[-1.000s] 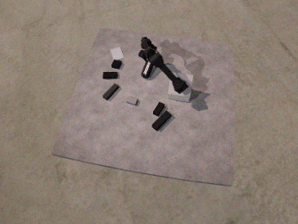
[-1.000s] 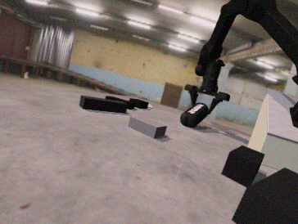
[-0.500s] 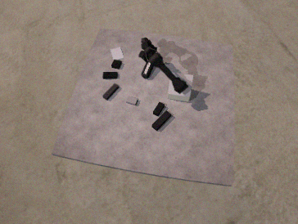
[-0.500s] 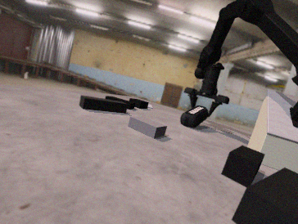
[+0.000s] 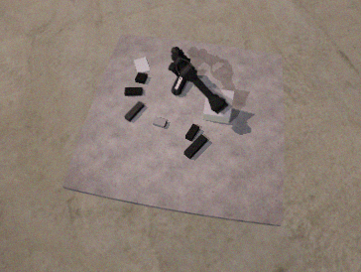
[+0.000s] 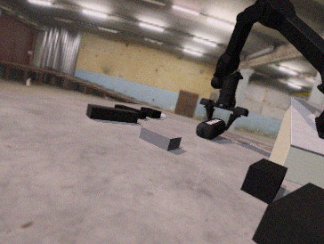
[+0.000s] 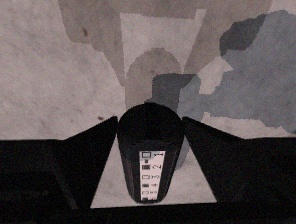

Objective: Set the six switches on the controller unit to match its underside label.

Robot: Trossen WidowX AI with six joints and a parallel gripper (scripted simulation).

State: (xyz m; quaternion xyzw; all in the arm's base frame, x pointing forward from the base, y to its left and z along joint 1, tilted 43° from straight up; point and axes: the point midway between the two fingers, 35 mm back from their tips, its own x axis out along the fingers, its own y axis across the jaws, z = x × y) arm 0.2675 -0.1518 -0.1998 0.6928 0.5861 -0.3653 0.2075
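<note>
A mottled grey-pink table (image 5: 149,171) (image 6: 98,178) (image 7: 45,75) spreads beneath the pincer (image 5: 178,83) (image 6: 215,124) (image 7: 150,120). In the top view, a white square (image 5: 142,65) and three dark blocks (image 5: 134,111) (image 6: 112,114) lie left of it, a grey block (image 5: 160,122) (image 6: 159,137) below, two black blocks (image 5: 196,147) (image 6: 264,180) lower right, a pale box (image 5: 217,117) (image 6: 304,161) right.

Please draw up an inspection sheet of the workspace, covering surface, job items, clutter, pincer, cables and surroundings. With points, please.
Surface: mottled grey bench top (image 5: 149,169) (image 6: 111,178) (image 7: 45,75), with shadows and small brown specks.
Job's things: dark grey controller unit (image 5: 176,89) (image 6: 207,130) (image 7: 151,127), tilted, with its white label (image 5: 179,81) (image 6: 214,121) (image 7: 149,175) in view; lower squares hard to read; switches not visible.
Clutter: five dark blocks, a pale grey block (image 5: 160,122) (image 6: 153,136), a white square piece (image 5: 142,65), and a large whitish box (image 5: 217,117) (image 6: 304,162) beneath the arm.
Gripper: pincer (image 5: 180,75) (image 6: 219,123) (image 7: 150,120) shut on the unit, one finger each side.
Cables: nothing seen.
Surroundings: yellow-and-blue wall (image 6: 147,62), brown door (image 6: 186,103), lit ceiling lamps.
</note>
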